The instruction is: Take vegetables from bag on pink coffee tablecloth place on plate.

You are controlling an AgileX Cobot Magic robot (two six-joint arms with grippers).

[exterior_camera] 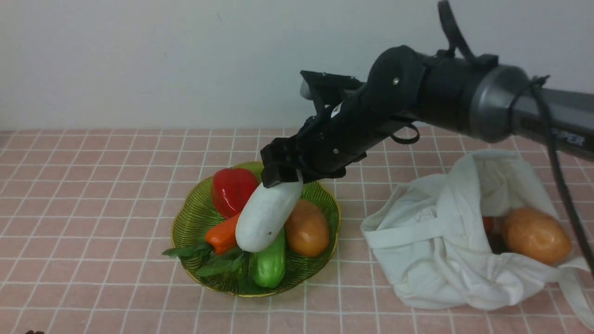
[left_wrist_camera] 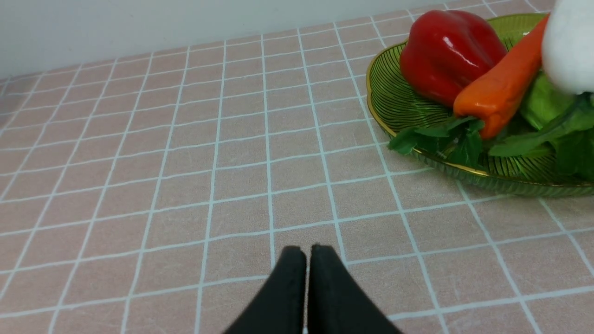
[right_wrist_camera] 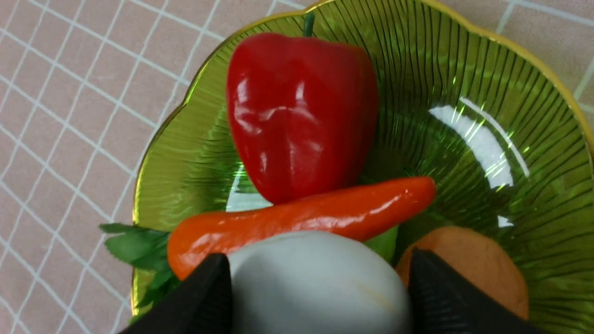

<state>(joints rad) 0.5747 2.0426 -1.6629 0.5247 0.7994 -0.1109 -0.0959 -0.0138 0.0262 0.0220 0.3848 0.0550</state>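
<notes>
My right gripper (exterior_camera: 280, 178) is shut on the top end of the white radish (exterior_camera: 267, 214), which hangs tilted over the yellow-green plate (exterior_camera: 185, 218); its lower end is down among the vegetables there. In the right wrist view the black fingers (right_wrist_camera: 436, 297) clamp the radish (right_wrist_camera: 315, 283) on both sides. An orange-brown potato (exterior_camera: 306, 229) lies in the plate, and another potato (exterior_camera: 536, 234) sits in the open white bag (exterior_camera: 427, 232) on the pink tablecloth (exterior_camera: 93, 195). My left gripper (left_wrist_camera: 306, 260) is shut and empty, held well above the cloth at the front left, away from the plate (left_wrist_camera: 394, 99).
The plate also holds a red pepper (exterior_camera: 232, 190), an orange carrot (exterior_camera: 223, 235) with green leaves (exterior_camera: 199, 260) and a green cucumber (exterior_camera: 269, 264). A bag strap (exterior_camera: 580, 297) trails at the front right. A pale wall stands behind the table.
</notes>
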